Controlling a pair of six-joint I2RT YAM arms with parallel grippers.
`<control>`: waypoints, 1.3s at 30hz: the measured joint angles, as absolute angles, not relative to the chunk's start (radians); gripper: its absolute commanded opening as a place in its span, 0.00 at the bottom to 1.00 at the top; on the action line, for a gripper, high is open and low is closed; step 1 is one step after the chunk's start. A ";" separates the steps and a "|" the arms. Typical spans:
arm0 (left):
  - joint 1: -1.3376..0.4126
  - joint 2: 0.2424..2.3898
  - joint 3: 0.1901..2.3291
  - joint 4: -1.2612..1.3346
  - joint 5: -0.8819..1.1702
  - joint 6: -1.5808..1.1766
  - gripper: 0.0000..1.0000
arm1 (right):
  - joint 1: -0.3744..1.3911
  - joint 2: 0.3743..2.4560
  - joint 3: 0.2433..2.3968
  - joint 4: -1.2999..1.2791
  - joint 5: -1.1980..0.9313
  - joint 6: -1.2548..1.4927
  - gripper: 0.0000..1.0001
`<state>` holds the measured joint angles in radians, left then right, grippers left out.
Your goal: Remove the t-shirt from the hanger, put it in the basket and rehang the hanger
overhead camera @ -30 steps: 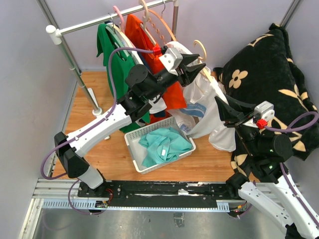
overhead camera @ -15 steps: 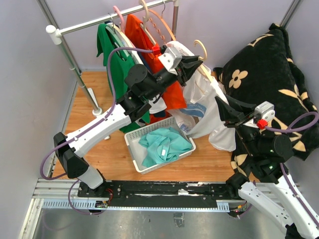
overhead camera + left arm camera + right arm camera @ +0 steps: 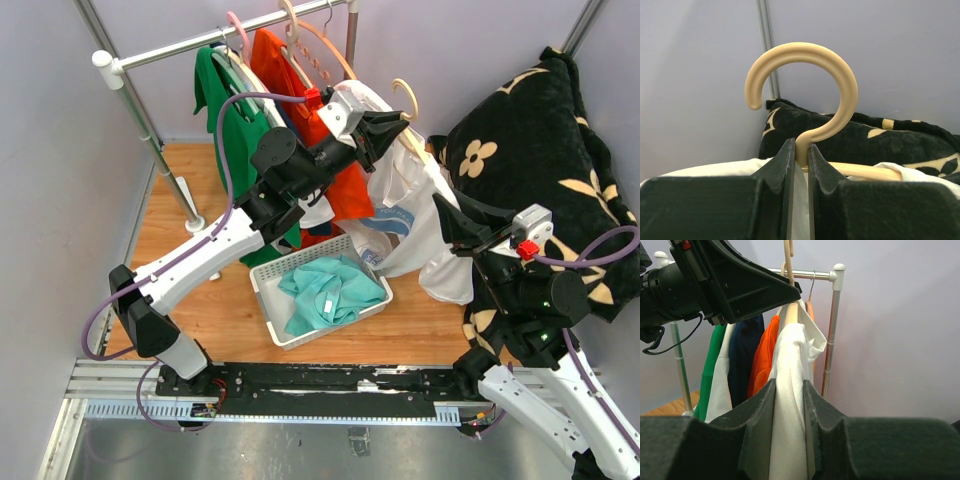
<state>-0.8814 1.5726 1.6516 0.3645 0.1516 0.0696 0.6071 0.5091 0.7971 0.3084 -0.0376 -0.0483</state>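
A white t-shirt (image 3: 415, 200) hangs on a cream plastic hanger (image 3: 405, 95), off the rail and held up in the air to the right of the rack. My left gripper (image 3: 398, 122) is shut on the hanger's neck just below the hook. In the left wrist view the hanger (image 3: 840, 80) curls up from between the left gripper's (image 3: 800, 147) black fingers. My right gripper (image 3: 441, 214) is shut on the t-shirt's shoulder. In the right wrist view the white t-shirt (image 3: 790, 355) fills the gap of the right gripper (image 3: 789, 385).
A clothes rack rail (image 3: 190, 42) at the back carries a green shirt (image 3: 225, 110), an orange shirt (image 3: 280, 70) and empty hangers. A white basket (image 3: 262, 290) with a teal garment sits on the wooden floor. A black floral blanket (image 3: 530, 130) is piled at right.
My left gripper's jaws have closed onto the hanger's neck. The right gripper has kept its grip on the t-shirt without moving.
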 measured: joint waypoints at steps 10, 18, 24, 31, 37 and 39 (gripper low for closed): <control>-0.881 1.584 1.702 0.298 0.091 0.044 0.01 | 0.607 0.493 0.812 0.298 -0.028 -0.054 0.66; -0.865 1.613 1.872 0.213 0.060 0.043 0.00 | 0.607 0.441 0.812 0.236 0.009 -0.080 0.71; -0.832 1.644 1.983 0.154 0.044 0.044 0.01 | 0.607 0.397 0.812 0.192 0.034 -0.098 0.72; -0.813 1.690 2.084 0.086 0.036 0.046 0.01 | 0.607 0.358 0.807 0.146 0.054 -0.114 0.71; -0.798 1.699 2.115 0.056 0.036 0.045 0.00 | 0.607 0.340 0.786 0.120 0.076 -0.125 0.61; -0.793 1.699 2.123 0.052 0.036 0.045 0.01 | 0.607 0.336 0.773 0.111 0.084 -0.129 0.55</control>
<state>-0.7933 1.6993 2.1231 0.0517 0.0360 0.0448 0.6071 0.3359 0.7734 0.1108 0.0841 -0.1287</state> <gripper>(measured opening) 0.148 0.625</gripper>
